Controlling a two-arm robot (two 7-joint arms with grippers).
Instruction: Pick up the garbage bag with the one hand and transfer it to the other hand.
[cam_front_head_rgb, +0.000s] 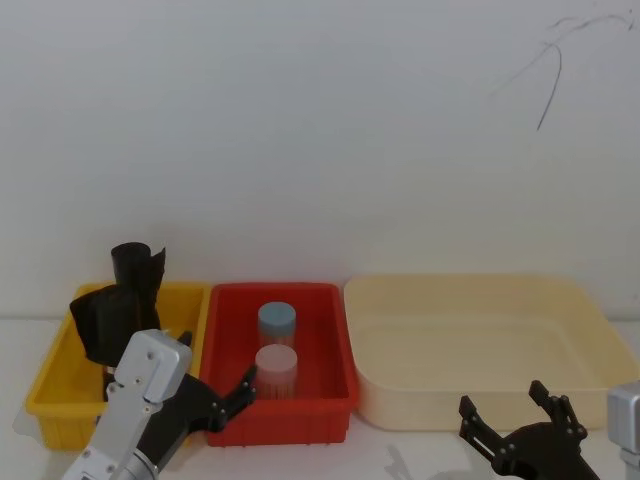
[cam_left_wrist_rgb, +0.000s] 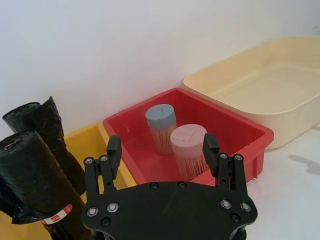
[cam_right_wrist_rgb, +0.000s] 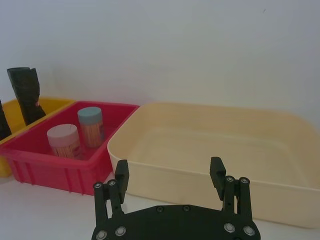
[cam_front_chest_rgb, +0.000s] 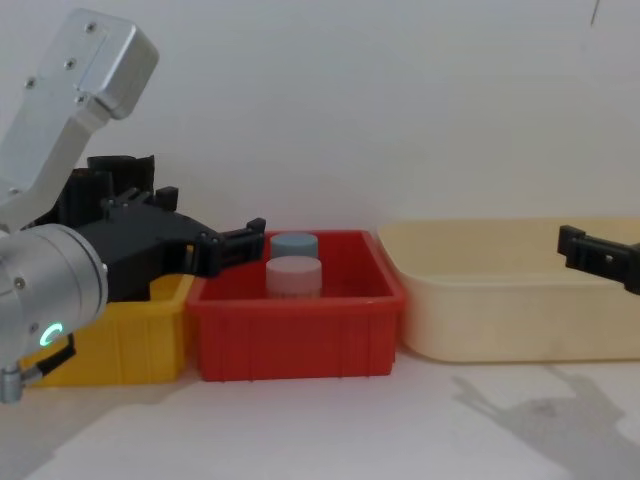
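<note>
Garbage bag (cam_left_wrist_rgb: 35, 170) stands at the table's (cam_front_head_rgb: 330, 460) nine o'clock, inside the yellow bin (cam_front_head_rgb: 60, 425). Right end effector (cam_right_wrist_rgb: 169, 171), spread wide, hovers at six o'clock of the cream tub (cam_front_head_rgb: 420, 405); left end effector (cam_left_wrist_rgb: 162, 150), equally wide, at seven o'clock of the red bin (cam_front_head_rgb: 290, 420).

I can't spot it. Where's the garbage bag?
Head view, far left: the garbage bag stands in the yellow bin, beside the taller black bundle, left of the red bin.
</note>
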